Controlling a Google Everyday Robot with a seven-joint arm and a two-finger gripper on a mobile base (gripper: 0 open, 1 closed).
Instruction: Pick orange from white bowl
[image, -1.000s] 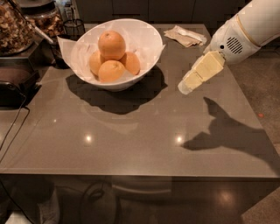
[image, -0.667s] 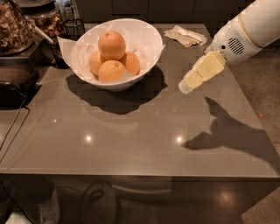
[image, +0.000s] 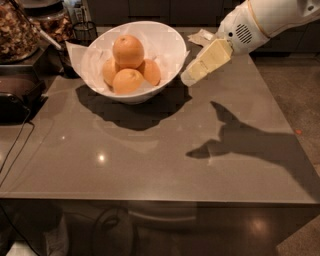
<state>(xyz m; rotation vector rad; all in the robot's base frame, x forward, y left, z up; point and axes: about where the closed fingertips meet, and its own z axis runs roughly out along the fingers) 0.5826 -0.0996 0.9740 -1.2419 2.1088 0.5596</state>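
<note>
The white bowl (image: 165, 47), lined with white paper, stands at the back left of the grey table (image: 150, 155). It holds several oranges. The orange (image: 128, 51), the largest and roundest, sits on top of three smaller ones (image: 127, 81). My gripper (image: 191, 76), cream-coloured on a white arm (image: 260, 20), comes in from the upper right. Its tip hangs just right of the bowl's rim, above the table, apart from the fruit. It holds nothing that I can see.
A crumpled paper napkin (image: 202, 36) lies behind the gripper. At the left stand a glass jar of brown snacks (image: 15, 30), a black wire holder (image: 82, 30) and a dark appliance (image: 17, 97) with a cable. The table ends at the right.
My gripper has moved left and farther back, from mid-right of the table to just beside the bowl's right rim. The bowl and the oranges have not moved.
</note>
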